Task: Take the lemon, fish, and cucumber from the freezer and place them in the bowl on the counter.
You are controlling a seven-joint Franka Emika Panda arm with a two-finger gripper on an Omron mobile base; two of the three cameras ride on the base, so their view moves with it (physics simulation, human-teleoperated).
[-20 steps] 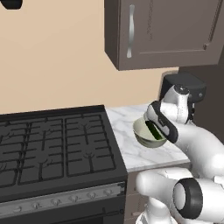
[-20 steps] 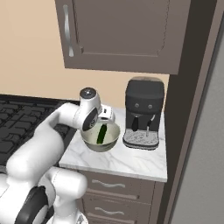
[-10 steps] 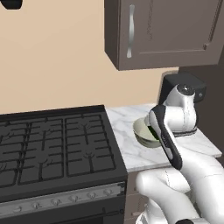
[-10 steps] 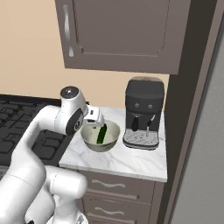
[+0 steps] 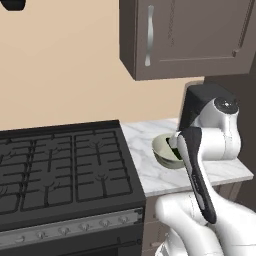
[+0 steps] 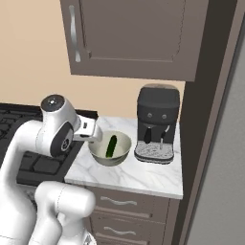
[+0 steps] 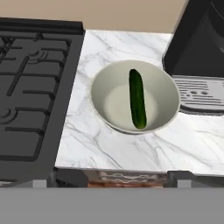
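The dark green cucumber (image 7: pixel 137 104) lies alone inside the pale olive bowl (image 7: pixel 105 87), which stands on the white marble counter (image 7: pixel 109 146) beside the stove. In the right base view the cucumber (image 6: pixel 111 146) leans against the inner wall of the bowl (image 6: pixel 98 154). My gripper (image 7: pixel 124 177) hovers above the counter's front edge, back from the bowl, open and holding nothing. Its hand (image 6: pixel 97 135) sits just left of the bowl's rim. My arm covers part of the bowl (image 5: pixel 162 147) in the left base view. The grey freezer (image 6: pixel 225 167) rises at the far right. The lemon is out of view.
A black coffee machine (image 6: pixel 155 124) stands on the counter right of the bowl. The black gas stove (image 5: pixel 60 165) borders the counter on the left. A brown wall cupboard (image 6: pixel 134 33) hangs above. Grey-brown drawers (image 6: pixel 119 203) sit under the counter.
My hand has drawn back from above the bowl toward the stove side. The cucumber stays lying in the bowl.
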